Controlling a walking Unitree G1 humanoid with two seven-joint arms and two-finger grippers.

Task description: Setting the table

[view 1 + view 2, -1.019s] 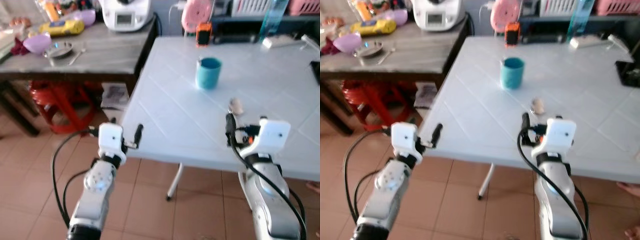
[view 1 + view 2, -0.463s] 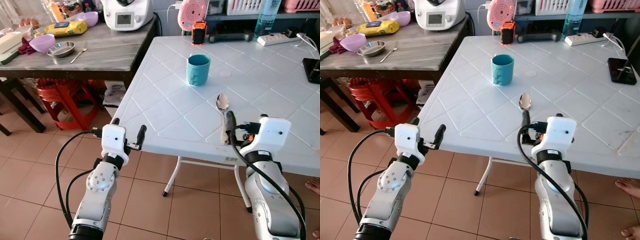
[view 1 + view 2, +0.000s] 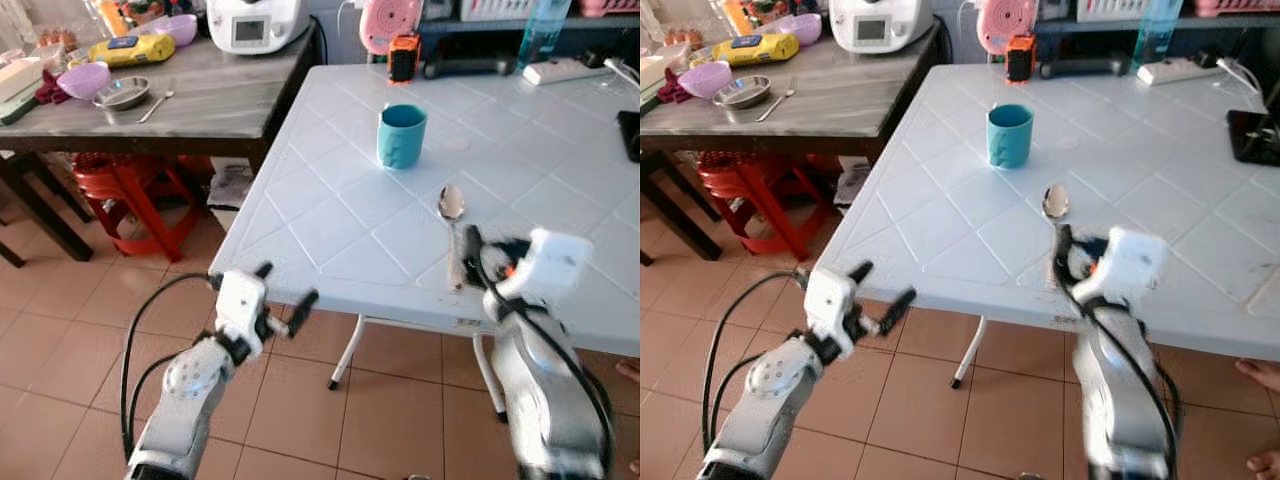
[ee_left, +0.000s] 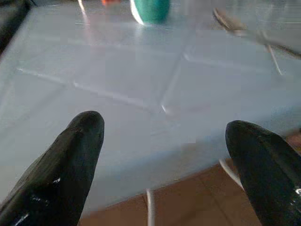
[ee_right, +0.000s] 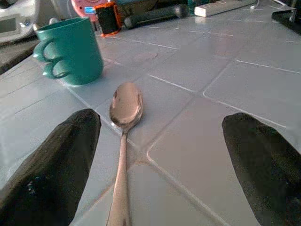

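The right gripper (image 5: pixel 155 165) hangs low over the near edge of the white counter (image 3: pixel 340 215), its 2 black fingers (image 5: pixel 51 160) spread wide and empty on either side of the spoon (image 5: pixel 123 141). The left gripper (image 4: pixel 162 155) is held off the counter's near corner above the tiled floor (image 3: pixel 60 330), likewise splayed and holding nothing. The spoon is shiny metal with an oval bowl and a thin handle, lying flat on the counter. A teal mug (image 3: pixel 401 135) stands beyond it. A dark wooden counter (image 3: pixel 190 100) with bowls (image 3: pixel 80 78) is at the left. The spoon's long axis runs away from the robot, bowl toward the mug, handle toward the near edge.
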